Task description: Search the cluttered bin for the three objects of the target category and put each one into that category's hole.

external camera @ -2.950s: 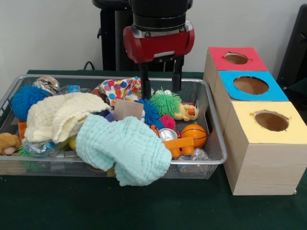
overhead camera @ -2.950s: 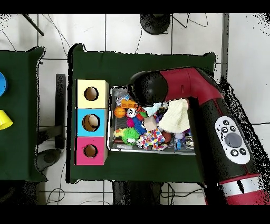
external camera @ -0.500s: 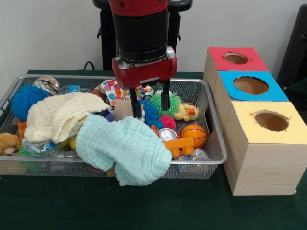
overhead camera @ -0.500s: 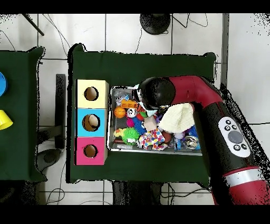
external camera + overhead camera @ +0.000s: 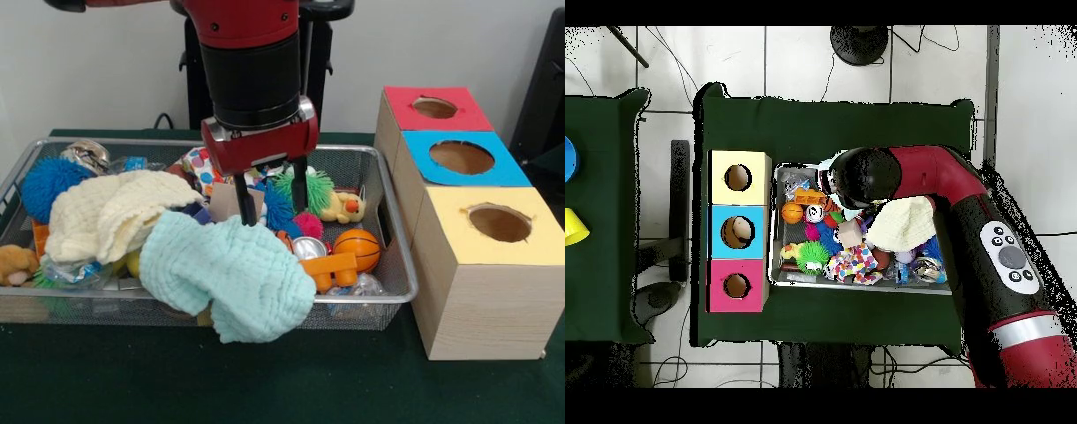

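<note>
Since three seconds ago the arm has come down and a little to the left over the wire-mesh bin (image 5: pixel 393 231): its gripper (image 5: pixel 274 204), then hanging open above the bin's near side, now stands nearer the bin's middle with its two black fingers (image 5: pixel 250 203) spread apart and holding nothing. One fingertip is at the far edge of the mint-green cloth (image 5: pixel 231 276); the other is in front of the green spiky ball. Overhead, the arm's round black wrist has shifted the same way and covers the bin's near rim and most of the mint cloth. The clutter looks unchanged.

The bin is a shallow silver basket of fine mesh with a rounded metal rim, on dark green table felt. In it, the yellow plush duck (image 5: pixel 342 208) (orange beak, soft pile) lies just beside the green spiky ball, toward the bin's end nearest the boxes. A tan furry plush (image 5: pixel 16 264) sits at the opposite end, against the bin's wall. The tiger-striped plush cannot be picked out. The mint cloth is waffle-textured and crumpled, draped over the bin's near rim; a cream knitted cloth (image 5: pixel 110 213) lies beside it. A smooth orange basketball (image 5: pixel 357 248) rests near the duck, with a blue spiky ball (image 5: pixel 47 185) at the bin's far corner.

Beside the bin stand three pale wooden boxes; the red-topped box (image 5: pixel 436 108), farthest back, shows its round hole (image 5: pixel 435 108).
</note>
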`<action>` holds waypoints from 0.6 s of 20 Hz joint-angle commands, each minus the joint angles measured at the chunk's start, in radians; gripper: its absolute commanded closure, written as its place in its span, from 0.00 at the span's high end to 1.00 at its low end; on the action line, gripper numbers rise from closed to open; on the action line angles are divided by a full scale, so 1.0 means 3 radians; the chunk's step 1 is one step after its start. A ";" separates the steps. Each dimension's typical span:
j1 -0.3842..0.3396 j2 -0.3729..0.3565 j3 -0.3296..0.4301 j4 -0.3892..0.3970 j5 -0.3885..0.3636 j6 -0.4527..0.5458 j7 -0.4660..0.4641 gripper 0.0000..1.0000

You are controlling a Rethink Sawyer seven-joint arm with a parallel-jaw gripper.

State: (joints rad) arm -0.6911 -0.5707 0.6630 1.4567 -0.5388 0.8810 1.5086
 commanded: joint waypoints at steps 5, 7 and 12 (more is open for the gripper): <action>-0.0055 0.0338 0.0172 -0.0239 -0.0097 0.0225 -0.0942 1.00; -0.0050 0.0355 0.0159 -0.0256 -0.0125 0.0208 -0.0943 1.00; -0.0037 0.0524 0.0145 -0.0389 -0.0212 0.0119 -0.1005 1.00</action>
State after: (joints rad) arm -0.6958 -0.5030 0.6646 1.4112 -0.5419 0.8810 1.5086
